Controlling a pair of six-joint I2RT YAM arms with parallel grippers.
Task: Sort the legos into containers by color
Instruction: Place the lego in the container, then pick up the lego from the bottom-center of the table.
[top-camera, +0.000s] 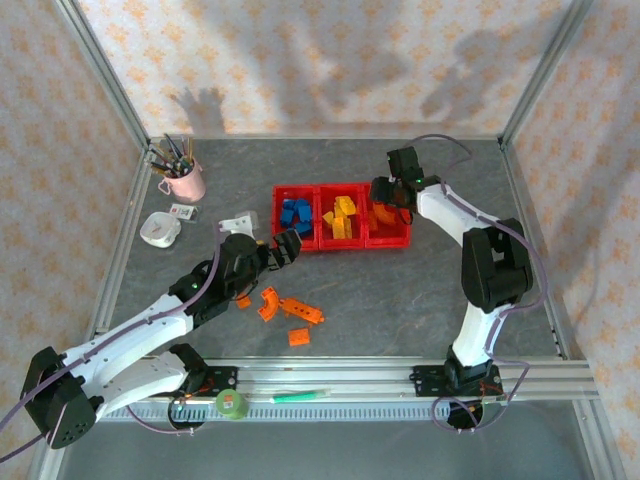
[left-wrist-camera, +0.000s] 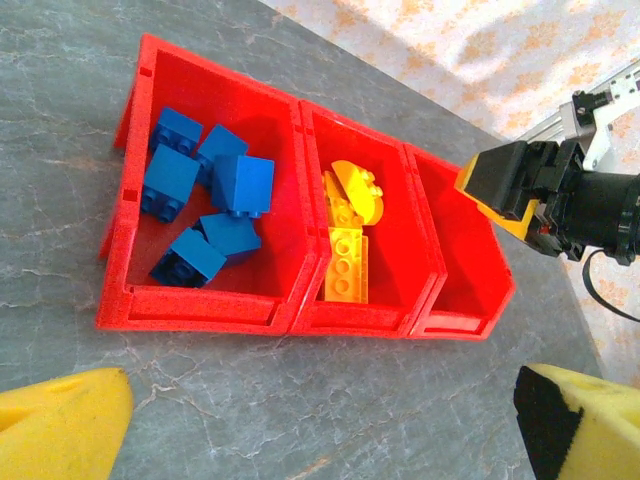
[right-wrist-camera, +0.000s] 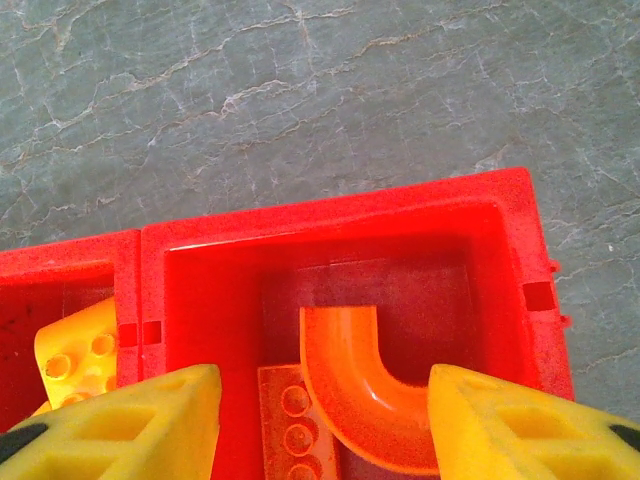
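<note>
Three joined red bins stand mid-table. The left bin holds several blue bricks, the middle one yellow bricks. In the right bin lie a curved orange piece and a flat orange plate. My right gripper hangs open over that bin, its fingers on either side of the curved piece. My left gripper is open over bare table just in front of the bins, holding nothing. Several orange legos lie on the table near the left arm.
A pink cup of pens stands at the back left, with a white device and a small white box nearby. A green tape roll and a green pen rest on the front rail.
</note>
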